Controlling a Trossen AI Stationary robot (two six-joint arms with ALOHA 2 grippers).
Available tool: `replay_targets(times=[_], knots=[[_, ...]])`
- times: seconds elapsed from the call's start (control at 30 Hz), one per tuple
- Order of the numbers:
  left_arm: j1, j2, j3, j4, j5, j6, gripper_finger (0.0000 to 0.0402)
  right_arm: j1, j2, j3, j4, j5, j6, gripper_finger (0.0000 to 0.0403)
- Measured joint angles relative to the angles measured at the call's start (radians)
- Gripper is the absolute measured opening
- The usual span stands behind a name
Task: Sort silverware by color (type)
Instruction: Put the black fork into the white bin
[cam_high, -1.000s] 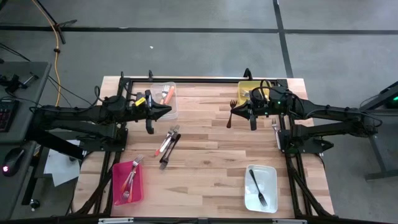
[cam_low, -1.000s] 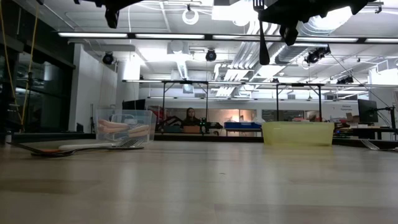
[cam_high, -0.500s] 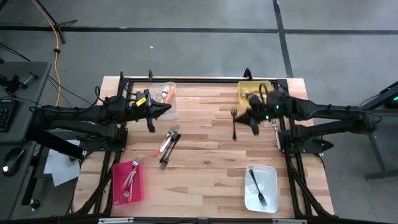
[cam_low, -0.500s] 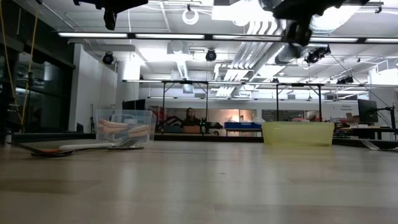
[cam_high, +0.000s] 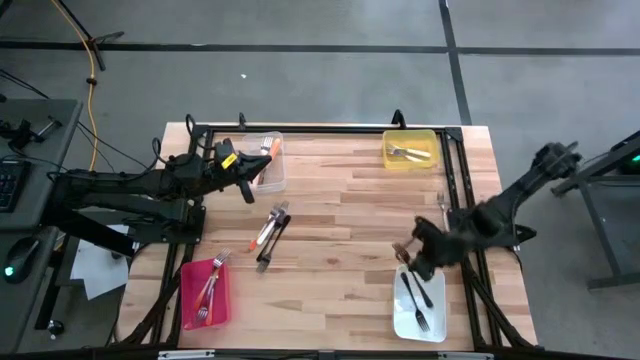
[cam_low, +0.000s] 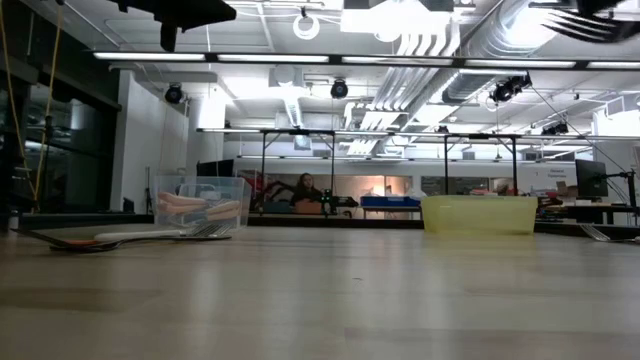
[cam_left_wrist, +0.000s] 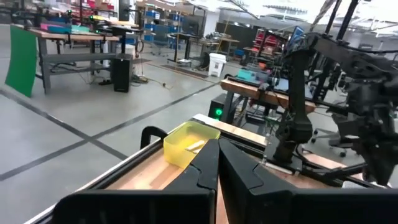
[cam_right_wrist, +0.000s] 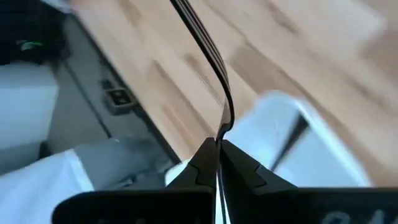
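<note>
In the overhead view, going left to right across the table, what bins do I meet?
Red bin → clear bin → yellow bin and white bin, about level with each other.

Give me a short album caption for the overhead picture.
Right hand carries a dark fork toward the white bin; left hand waits, shut, beside the clear bin.

an industrial lab hall: exposed ceiling ducts (cam_low: 440, 75), strip lights, concrete floor (cam_high: 320, 80), rows of workbenches (cam_left_wrist: 68, 46).

Right tool (cam_high: 418, 258) holds dark fork (cam_high: 404, 249) over white bin (cam_high: 432, 312).
</note>
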Motion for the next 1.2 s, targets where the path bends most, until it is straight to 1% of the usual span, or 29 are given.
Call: replay_targets(times=[0.1,0.13,0.2,0.33,0.47,0.7,0.9,1.03,1.2], knots=[[0.000,0.000,0.000,0.000,0.000,0.001,0.0000,0.067,0.052,0.000,-0.009,0.078,0.200,0.0000],[0.000,0.000,0.000,0.000,0.000,0.001,0.0000,0.081,0.070,0.000,-0.012,0.089,0.254,0.0000],[0.000,0.000,0.000,0.000,0.003,0.001,0.0000,0.106,0.113,0.000,-0.013,0.087,0.331,0.0000],[0.000,0.000,0.000,0.000,0.003,0.001,0.0000,0.149,0.201,0.000,-0.014,0.047,0.453,0.0000],[0.000,0.000,0.000,0.000,0.003,0.001,0.0000,0.178,0.262,0.000,-0.008,-0.011,0.497,0.0000],[0.000,0.000,0.000,0.000,0.004,0.001,0.0000,0.180,0.313,0.000,0.029,-0.015,0.521,0.0000],[0.000,0.000,0.000,0.000,0.004,0.002,0.0000,0.181,0.377,0.000,0.048,-0.109,0.513,0.0000],[0.000,0.000,0.000,0.000,0.004,0.001,0.0000,0.180,0.406,0.000,0.060,-0.117,0.513,0.0000],[0.000,0.000,0.000,0.000,0.004,0.002,0.0000,0.178,0.412,0.000,0.060,-0.117,0.540,0.0000]])
